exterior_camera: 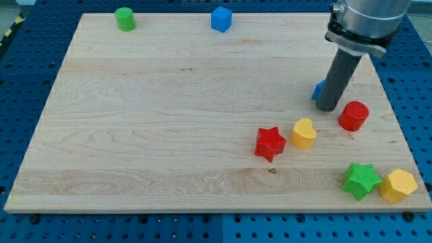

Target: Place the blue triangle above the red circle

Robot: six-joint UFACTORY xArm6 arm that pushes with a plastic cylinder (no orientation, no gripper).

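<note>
Blue triangle point(317, 90) mostly hidden behind my tip point(327, 108), just up and to the view's left of the red circle point(354, 116). No jaws here, only a plain dark rod. Left of the red circle: yellow heart point(304, 133), then red star point(271, 143). Below it: green star point(361, 180) touching yellow hexagon point(398, 185). Far toward the top-left: blue cube point(221, 19), green cylinder point(125, 19). Pale wooden desk point(155, 128), on a blue perforated base.
</note>
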